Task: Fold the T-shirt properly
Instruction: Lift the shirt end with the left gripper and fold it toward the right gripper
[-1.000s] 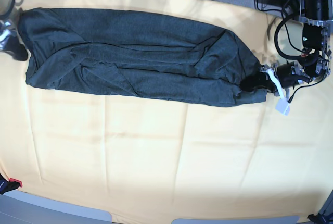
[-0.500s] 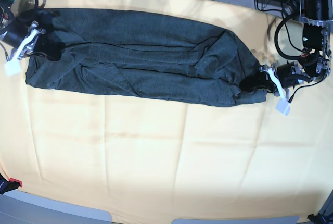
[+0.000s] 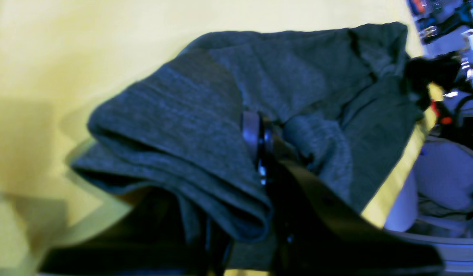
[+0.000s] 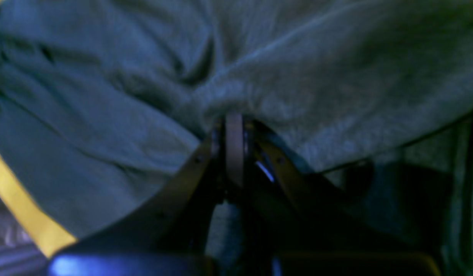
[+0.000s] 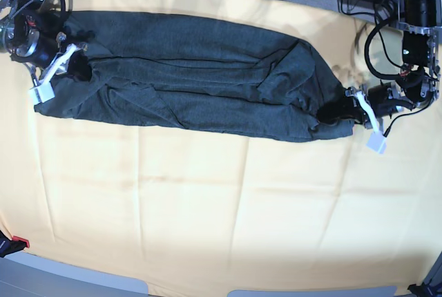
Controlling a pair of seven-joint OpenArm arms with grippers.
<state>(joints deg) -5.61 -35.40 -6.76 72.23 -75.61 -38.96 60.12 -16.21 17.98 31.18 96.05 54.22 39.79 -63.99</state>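
Since the earlier frame: my right gripper (image 5: 77,68) has come in from the table's edge onto the shirt's end and clamped there; my left gripper (image 5: 343,112) has not shifted.
Right gripper: jaws closed on a pinch of fabric; the right wrist view shows cloth bunched and drawn tight right at the tips (image 4: 234,126).
Left gripper: jaws narrow, holding a folded wad of several layers (image 3: 259,149) at the opposite end.
T-shirt (image 5: 193,76): lying on the yellow cloth (image 5: 207,207) along the far side of the table as a long, narrow band, running from one gripper to the other, wrinkled through the middle.
Done so far: I judge the lengthwise folds are made, since the garment reads as a strip, not a spread shirt, and no sleeve shows apart from the body.
Left to do: the crosswise fold, bringing one end over onto the other, then letting go and flattening the creases.
Progress: somewhere past halfway, in my estimate.
Risk: the layers in my left grip look loosely stacked and could slide apart when lifted.
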